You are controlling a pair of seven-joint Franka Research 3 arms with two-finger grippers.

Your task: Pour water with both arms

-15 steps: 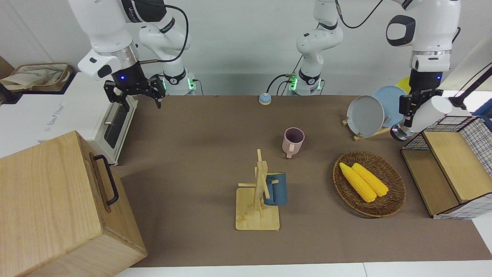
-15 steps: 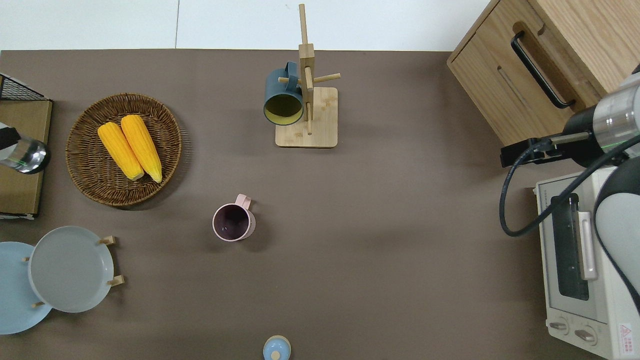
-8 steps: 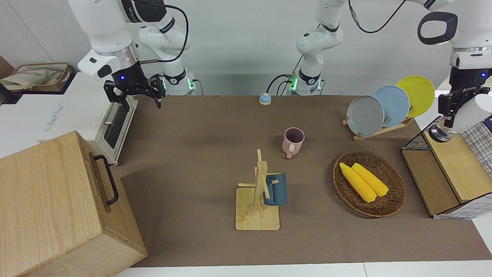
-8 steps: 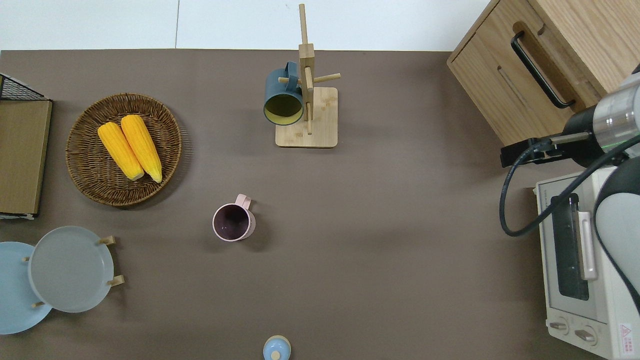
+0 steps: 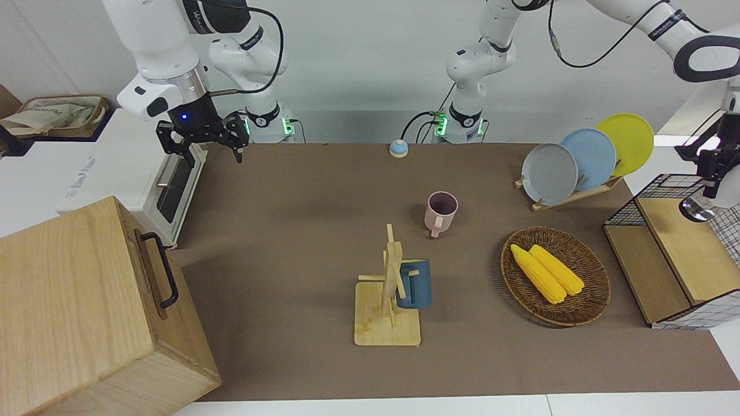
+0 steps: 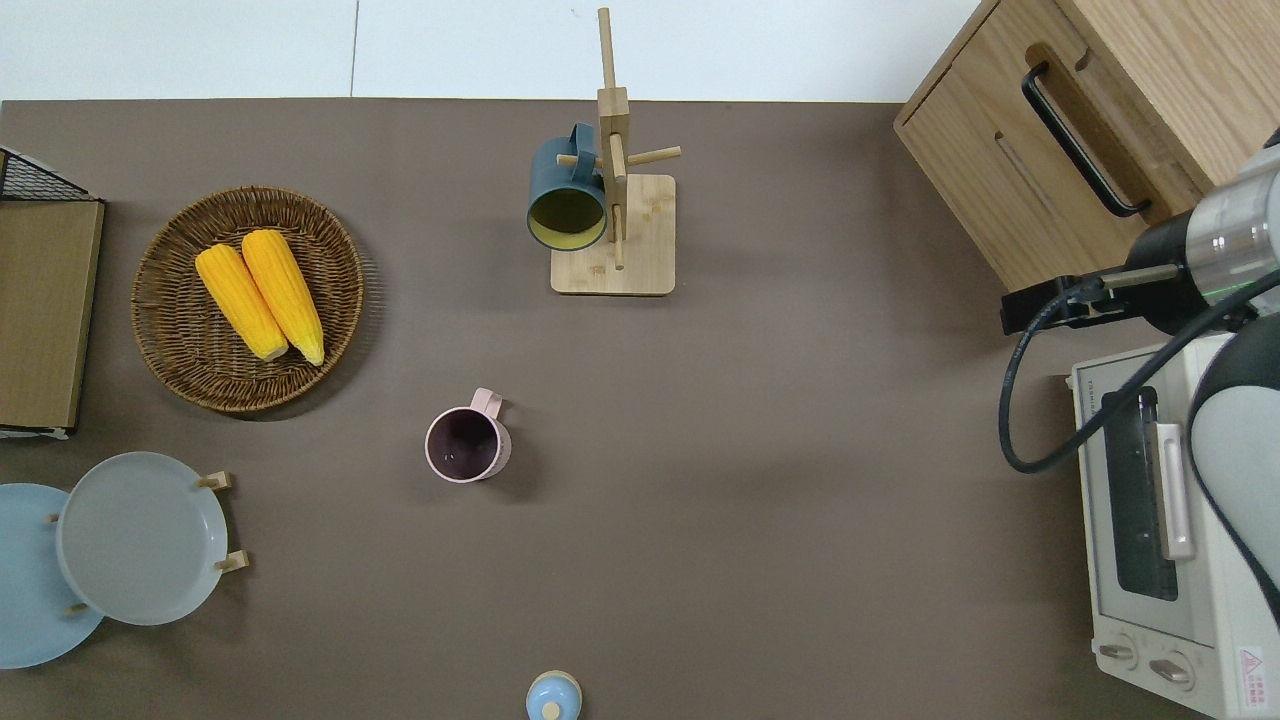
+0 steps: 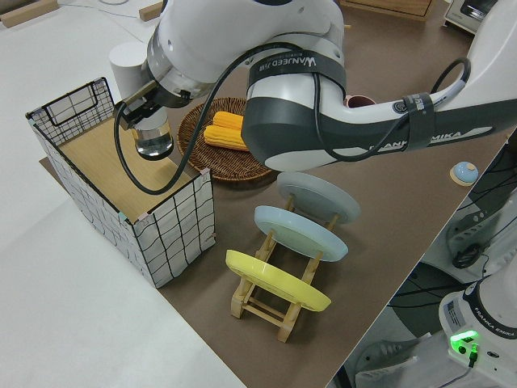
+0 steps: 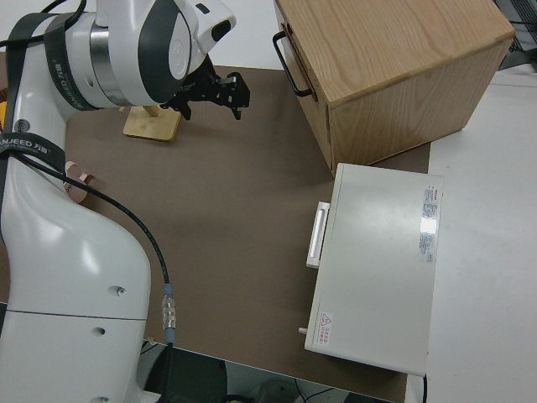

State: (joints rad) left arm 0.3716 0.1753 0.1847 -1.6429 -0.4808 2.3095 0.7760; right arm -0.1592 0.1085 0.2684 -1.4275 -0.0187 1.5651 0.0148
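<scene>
showing the left end effector (image 7: 142,105) clamped on a white bottle with a steel base (image 7: 153,142), held in the air over the wire basket (image 7: 174,226) at the left arm's end of the table (image 5: 289,231). in the front view the bottle leans, its steel base lowest; it lies outside the overhead view. the basket holds a stepped wooden shelf.

the right end effector (image 5: 202,144) is parked, its fingers apart and holding nothing.

all other places are given from the pink mug (image 5: 442,211), which stands upright near the middle of the table, its mouth up and its handle turned away from the robots.
- mug tree (image 5: 390,277): farther from the robots than the pink mug, with a dark blue mug (image 5: 417,284) hung on one peg.
- wicker tray (image 5: 595,300): farther from the robots and toward the left arm's end, carrying two corn cobs (image 5: 546,271) that lie side by side and touch.
- plate rack (image 5: 569,199): toward the left arm's end and a little nearer to the robots, holding a grey plate (image 5: 549,173), a blue plate (image 5: 589,159) and a yellow plate (image 5: 627,141) on edge.
- small blue bell (image 5: 398,148): nearer to the robots, at the table's edge.
- white toaster oven (image 5: 87,167): toward the right arm's end.
- wooden box with a black handle (image 5: 75,300): toward the right arm's end, farther from the robots than the oven.
</scene>
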